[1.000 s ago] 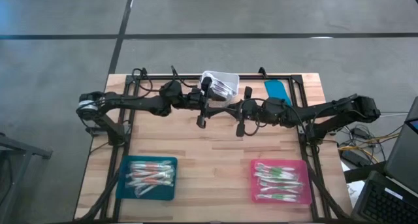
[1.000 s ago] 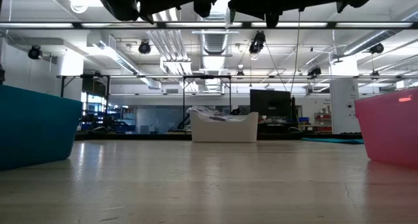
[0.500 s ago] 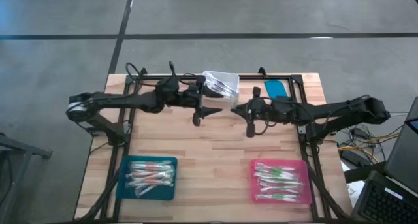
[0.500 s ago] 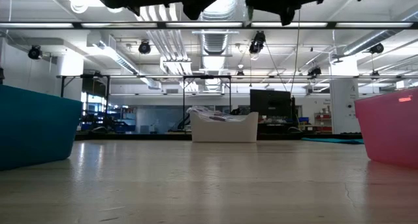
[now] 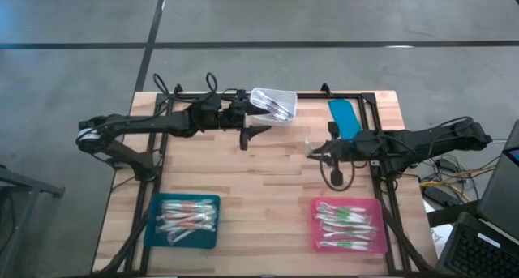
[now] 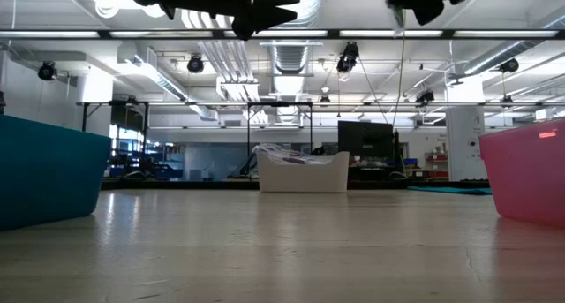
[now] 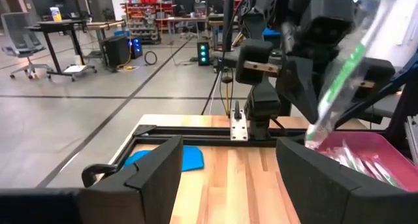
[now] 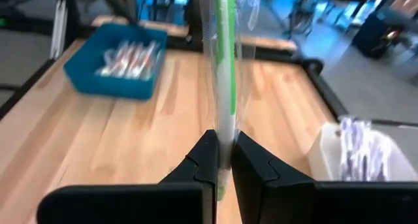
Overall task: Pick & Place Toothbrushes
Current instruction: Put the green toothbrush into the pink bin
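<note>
Overhead, the right gripper (image 5: 313, 154) is seen above the middle of the bench (image 5: 268, 189), its fingers (image 8: 251, 165) closed on a green toothbrush (image 8: 226, 74) in a clear wrapper, held in the air. The left gripper (image 5: 258, 131) is held just beside the white bin (image 5: 273, 104) at the far edge, fingers (image 7: 157, 172) spread wide with nothing between them. More toothbrushes are piled in the teal tray (image 5: 183, 221), the pink tray (image 5: 349, 225) and the bin. A teal lid (image 5: 344, 116) is lying flat near the bin.
</note>
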Available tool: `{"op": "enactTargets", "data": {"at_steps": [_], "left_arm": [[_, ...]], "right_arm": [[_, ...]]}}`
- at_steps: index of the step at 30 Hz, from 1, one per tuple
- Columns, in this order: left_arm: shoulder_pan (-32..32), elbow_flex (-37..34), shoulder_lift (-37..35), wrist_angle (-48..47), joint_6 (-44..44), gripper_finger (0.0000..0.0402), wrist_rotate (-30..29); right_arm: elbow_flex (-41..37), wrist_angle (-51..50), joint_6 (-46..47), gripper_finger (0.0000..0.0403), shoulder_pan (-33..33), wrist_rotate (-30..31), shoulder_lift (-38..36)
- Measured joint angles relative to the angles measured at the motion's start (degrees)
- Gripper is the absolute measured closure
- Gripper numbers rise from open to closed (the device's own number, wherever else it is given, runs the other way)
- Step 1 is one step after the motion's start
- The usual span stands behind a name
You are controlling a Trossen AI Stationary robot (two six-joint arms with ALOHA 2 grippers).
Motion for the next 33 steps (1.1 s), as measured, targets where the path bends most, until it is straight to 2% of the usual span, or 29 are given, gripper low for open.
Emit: {"op": "enactTargets", "data": {"at_steps": [8,21,33], "left_arm": [[0.00,-0.07,0.00,0.02,-0.04,0.0151,-0.11],[-0.02,-0.07,0.00,-0.27,-0.09,0.0152,-0.12],[-0.02,-0.15,0.00,-0.31,-0.11,0.0151,-0.13]], "right_arm": [[2.69,-9.47,5.30,0.0383,4.06,0.57,1.47],[13.38,-31.69,15.73,0.0382,9.40,0.58,8.16],[20.24,-46.55,28.11,0.0381,17.47,0.01,14.38]]}}
